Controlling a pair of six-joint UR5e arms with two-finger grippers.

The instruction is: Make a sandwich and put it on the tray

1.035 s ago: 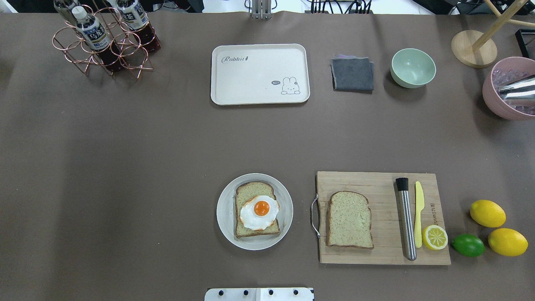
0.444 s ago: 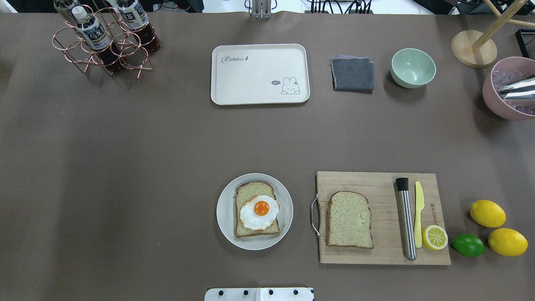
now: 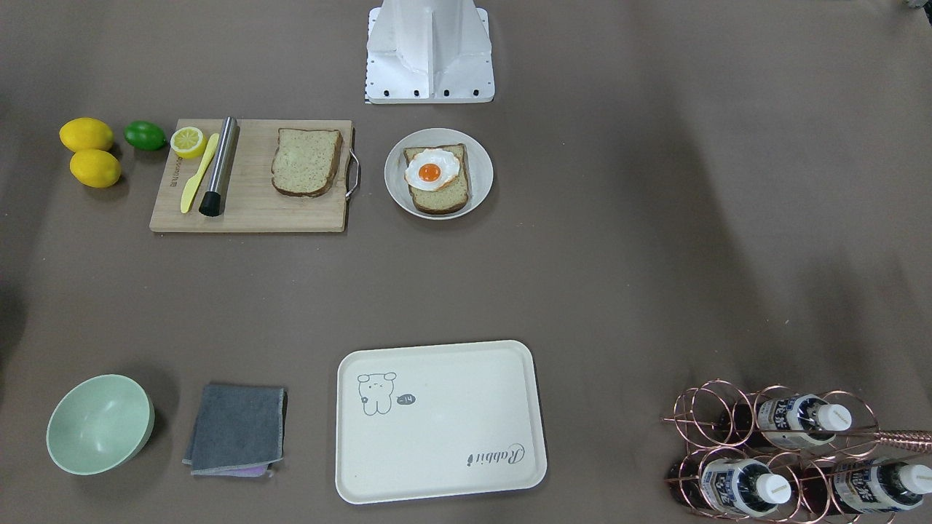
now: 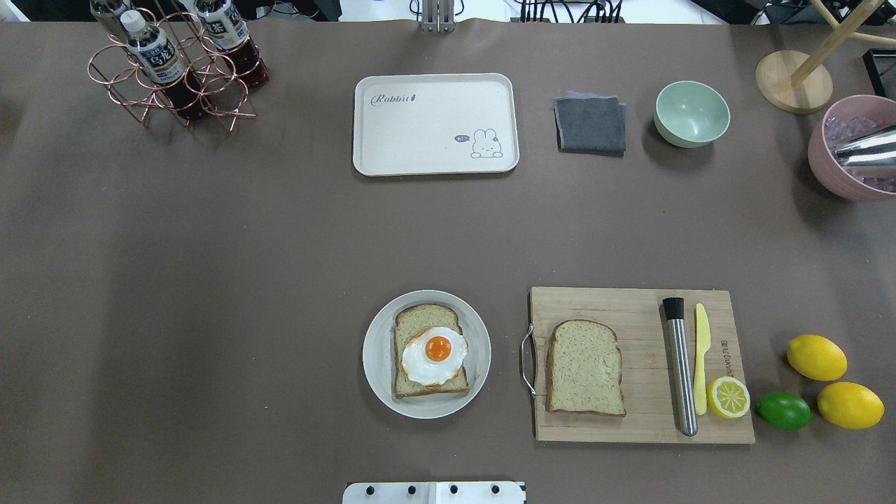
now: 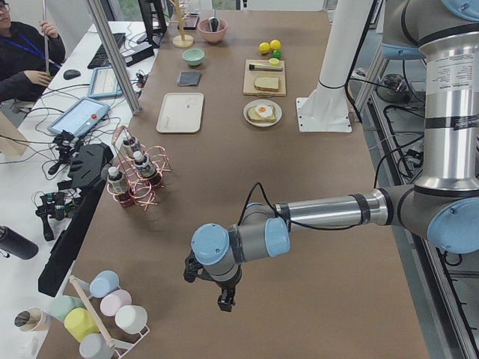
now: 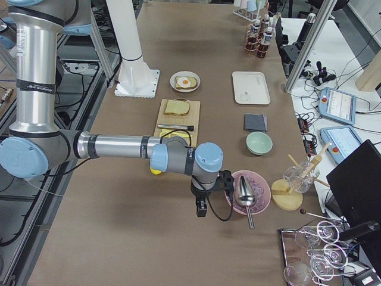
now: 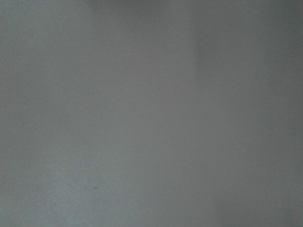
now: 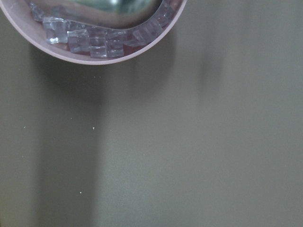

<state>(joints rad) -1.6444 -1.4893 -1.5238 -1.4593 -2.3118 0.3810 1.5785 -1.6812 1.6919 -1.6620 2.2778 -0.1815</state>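
Observation:
One slice of brown bread (image 4: 420, 318) lies on a round grey plate (image 4: 374, 357) with a fried egg (image 4: 435, 353) on top of it. A second bread slice (image 4: 585, 367) lies on the wooden cutting board (image 4: 630, 304). The cream tray (image 4: 427, 133) with the "Rabbit" script is at the far middle and holds nothing. My left gripper (image 5: 223, 301) shows only in the exterior left view, far from the food over bare table; I cannot tell if it is open. My right gripper (image 6: 201, 210) shows only in the exterior right view, beside the pink bowl; I cannot tell its state.
The board also carries a steel muddler (image 4: 680, 367), a yellow knife (image 4: 701, 357) and a lemon half (image 4: 728, 397). Two lemons (image 4: 816, 357) and a lime (image 4: 784, 410) lie to its right. A grey cloth (image 4: 591, 124), green bowl (image 4: 691, 112), pink ice bowl (image 4: 833, 168) and bottle rack (image 4: 175, 66) stand at the back.

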